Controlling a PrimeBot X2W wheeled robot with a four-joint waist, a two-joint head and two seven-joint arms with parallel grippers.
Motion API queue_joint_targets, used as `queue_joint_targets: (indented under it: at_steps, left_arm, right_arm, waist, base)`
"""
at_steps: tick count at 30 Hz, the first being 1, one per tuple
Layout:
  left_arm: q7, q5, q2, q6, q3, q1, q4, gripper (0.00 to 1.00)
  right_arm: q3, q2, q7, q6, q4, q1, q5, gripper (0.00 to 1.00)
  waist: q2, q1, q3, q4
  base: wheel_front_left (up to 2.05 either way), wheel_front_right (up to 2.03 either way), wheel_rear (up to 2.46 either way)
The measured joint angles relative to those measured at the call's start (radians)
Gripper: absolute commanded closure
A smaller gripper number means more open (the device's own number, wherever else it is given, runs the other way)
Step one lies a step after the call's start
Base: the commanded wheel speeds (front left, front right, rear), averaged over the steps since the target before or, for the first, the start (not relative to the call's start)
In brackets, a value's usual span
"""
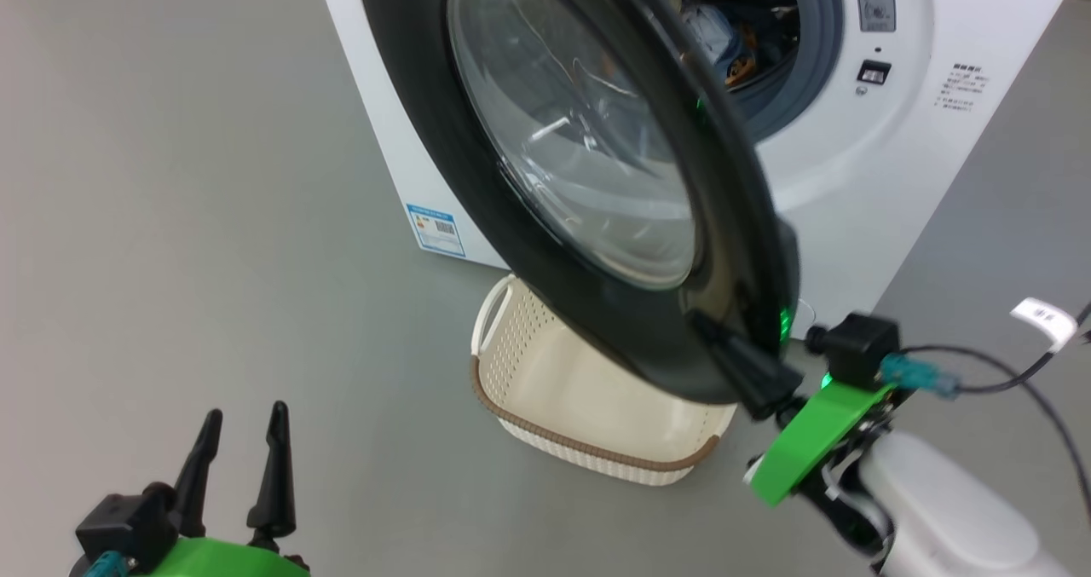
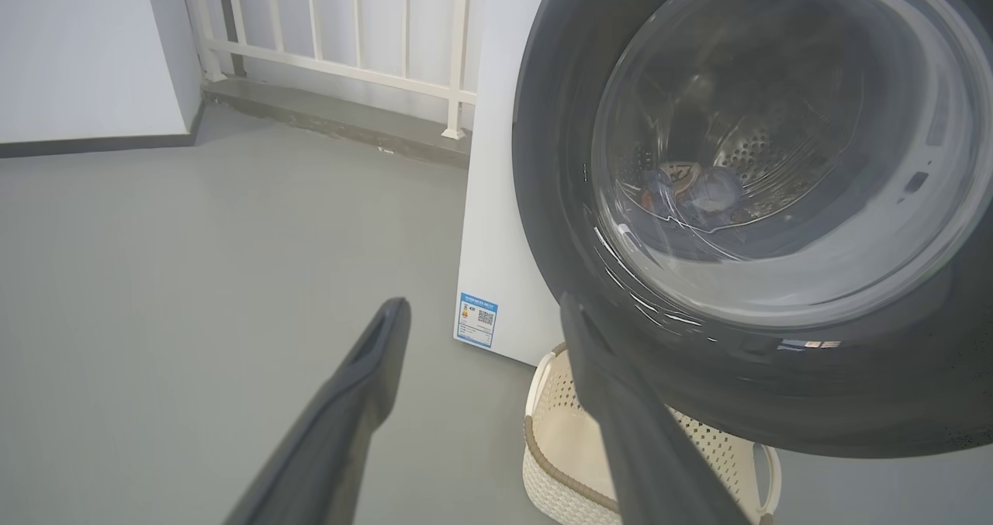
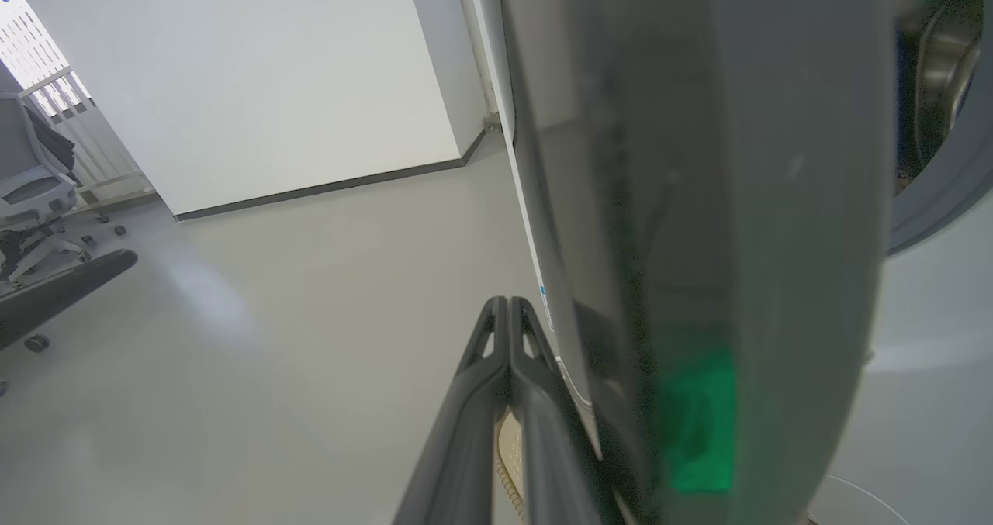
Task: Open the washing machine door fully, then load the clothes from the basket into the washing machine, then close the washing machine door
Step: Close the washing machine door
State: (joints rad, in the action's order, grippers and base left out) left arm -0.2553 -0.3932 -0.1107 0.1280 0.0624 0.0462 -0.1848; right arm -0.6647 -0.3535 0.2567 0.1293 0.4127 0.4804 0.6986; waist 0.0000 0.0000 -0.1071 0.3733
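The white washing machine has its door swung part way out, black rim and glass bowl facing me. Light blue clothes with orange print lie inside the drum, and they also show through the door glass. The cream basket stands on the floor under the door, with nothing showing inside it. My right gripper is shut, with its fingers lying against the lower outer rim of the door. My left gripper is open and holds nothing, low at the left, apart from the door.
Grey floor stretches wide to the left of the machine. A blue label sits low on the machine's front. A white railing runs behind, and an office chair stands further off. A black cable trails from my right wrist.
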Motion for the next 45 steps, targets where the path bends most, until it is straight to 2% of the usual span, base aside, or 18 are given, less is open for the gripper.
queue_joint_targets:
  at_steps: [11,25,37,45]
  left_arm:
    - [0.0,-0.005,0.005,0.0,0.005,0.06,0.022,0.0]
    - [0.0,-0.016,0.019,0.0,0.025,0.146,0.034,0.0]
    - [0.0,-0.024,0.027,0.0,0.027,0.184,0.034,0.0]
    - [0.0,-0.025,0.028,0.0,0.031,0.185,0.031,0.0]
  right_arm:
    - [0.155,-0.033,0.0,0.0,0.05,0.123,-0.006,1.0]
    - [0.309,-0.069,0.0,0.001,0.134,0.321,-0.081,1.0]
    - [0.309,-0.115,0.0,0.002,0.194,0.488,-0.101,1.0]
    - [0.272,-0.124,0.0,0.009,0.223,0.53,-0.133,1.0]
  waist:
    - [0.0,0.0,-0.101,-0.013]
    - [0.0,0.0,-0.246,-0.013]
    - [0.0,0.0001,-0.318,0.015]
    - [0.0,0.0001,-0.323,0.023]
  base:
    - [0.0,0.0,0.0]
    - [0.0,0.0,0.0]
    - [0.0,0.0,0.0]
    - [0.0,0.0,0.0]
